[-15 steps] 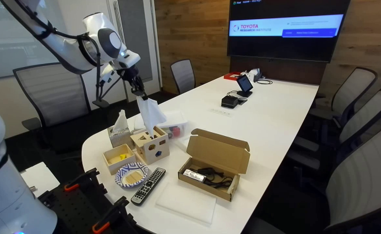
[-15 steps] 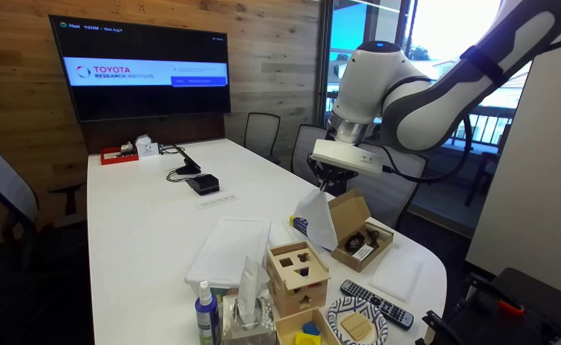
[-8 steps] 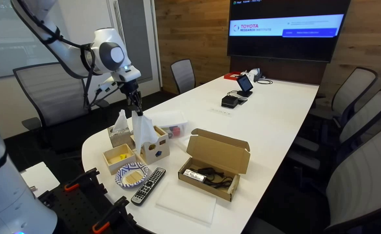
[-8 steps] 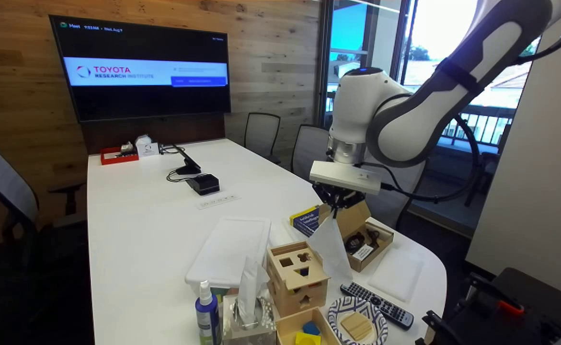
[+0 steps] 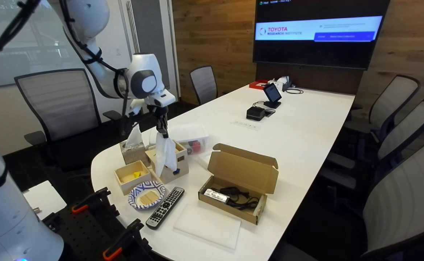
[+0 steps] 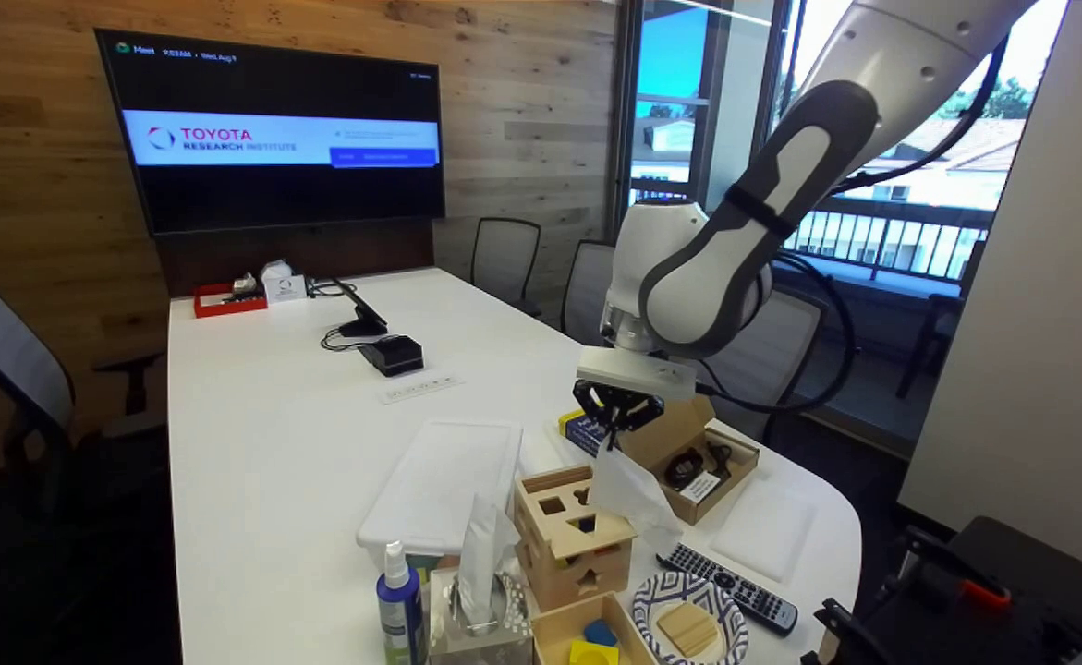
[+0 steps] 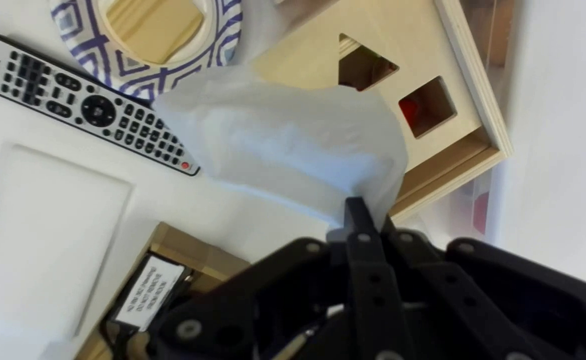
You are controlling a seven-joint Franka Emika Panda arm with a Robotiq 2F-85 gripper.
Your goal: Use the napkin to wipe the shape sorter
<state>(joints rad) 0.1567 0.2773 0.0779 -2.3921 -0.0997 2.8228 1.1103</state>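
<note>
Shape sorter [image 6: 564, 538] stood upright on the counter [image 6: 273, 443], below the claw [image 6: 612, 443] and just to one side of it. Red showed through a four-sided hole in its top in the wrist view. Claw pointed down, fingertips pinched together on the upper end of the napkin [image 6: 633, 499] — soft white tissue, hanging beneath the claw at a slant. In an exterior view it fell across the sorter's holed side face; in the wrist view it hid part of the top. Contact between napkin and sorter — could not tell.

Tissue box [image 6: 476, 649], another tissue [image 6: 479, 565] standing out of it, sat beyond the sorter from the claw, with a spray bottle [image 6: 399, 610] beside it. Wooden tray [image 6: 555, 630] lay on that side too, blue and yellow pieces [image 6: 600, 633] inside. Lidded bin [image 6: 443, 485] stood alongside the sorter, lower than the claw. Patterned plate [image 7: 228, 22] and remote [image 7: 86, 106] lay below the claw, out past the napkin's loose end. Cardboard box [image 5: 246, 168], lid up and cables [image 5: 239, 205] inside, rested below the claw on the side away from the sorter.
</note>
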